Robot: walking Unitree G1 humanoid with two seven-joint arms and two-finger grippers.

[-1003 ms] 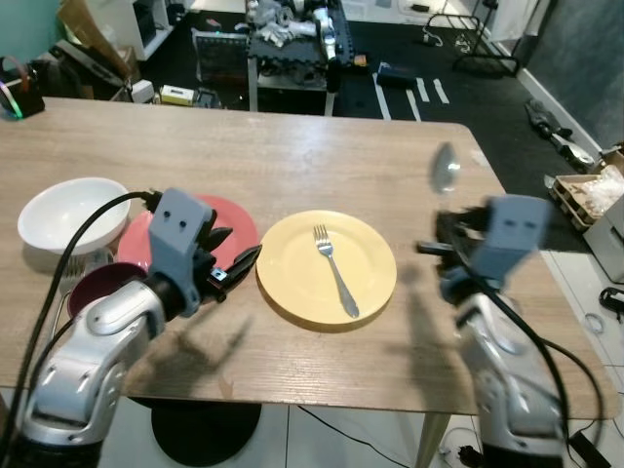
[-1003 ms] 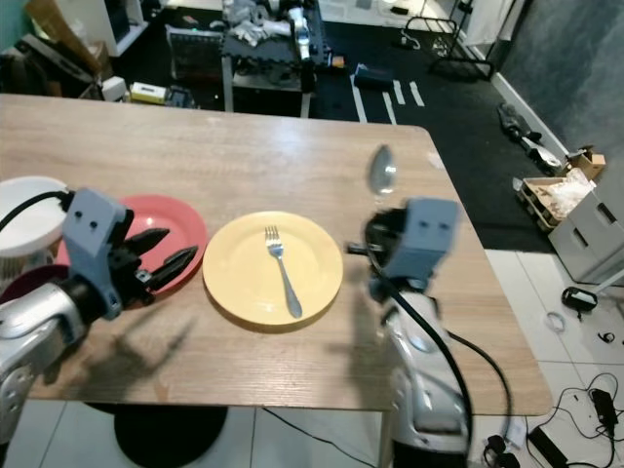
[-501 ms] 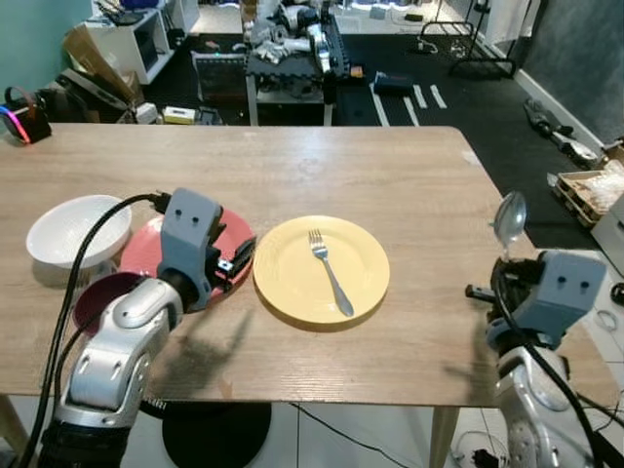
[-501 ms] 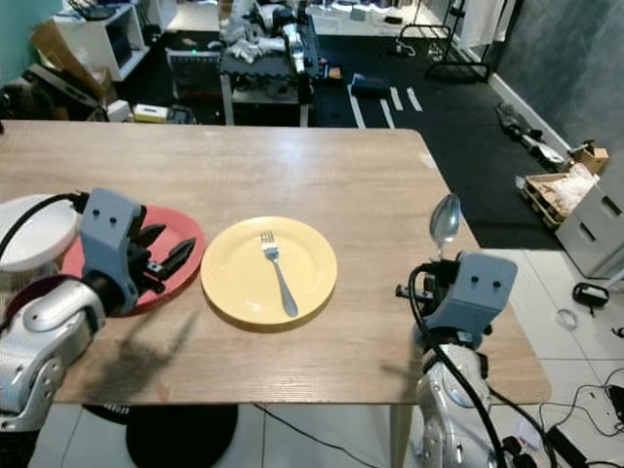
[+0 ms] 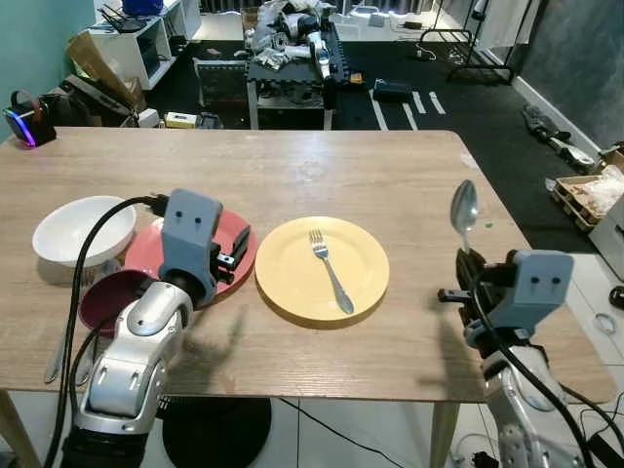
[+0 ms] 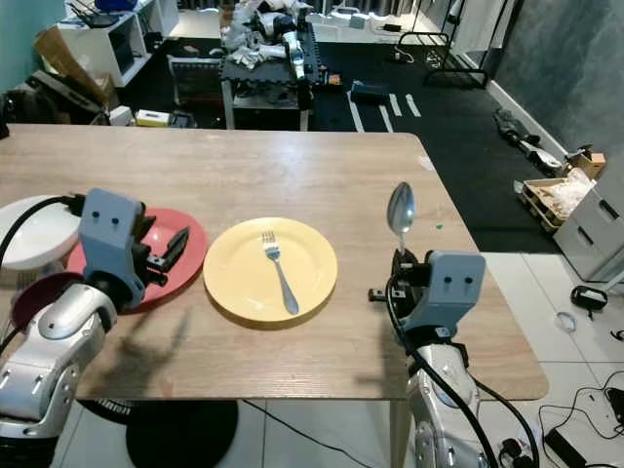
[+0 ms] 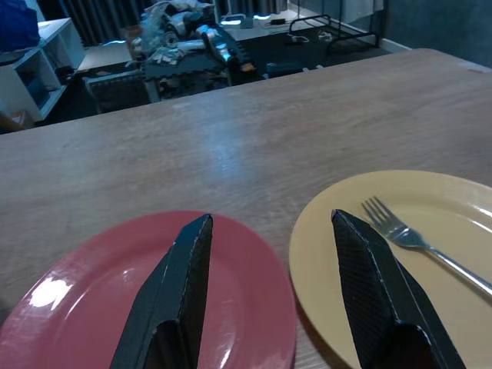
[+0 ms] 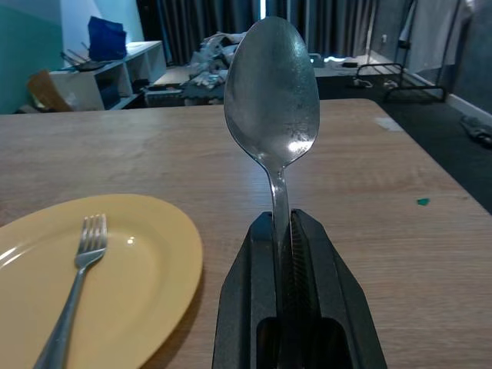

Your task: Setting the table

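Above the right end of the wooden table (image 5: 322,166), our right gripper (image 8: 281,231) has its two black fingers (image 8: 247,269) pressed together on the handle of a spoon (image 5: 463,207). The handle is pinched between the fingertips and the bowl stands clear above them, so the spoon's long axis is upright, bowl up, handle down into our grip. It is held just to the right of the yellow plate (image 5: 292,283), apart from it and not touching the table.

On the yellow plate lies a fork (image 5: 331,271), tines pointing toward the far edge of the table, handle running back toward us and slightly right.

Our left gripper (image 7: 269,261) hangs over the near side of the table with its fingers (image 7: 181,284) spread apart and holding nothing, one over the red plate (image 5: 146,252), the other over the edge of the yellow plate. A white bowl (image 5: 83,229) and a dark red bowl (image 5: 102,297) sit left of the red plate.
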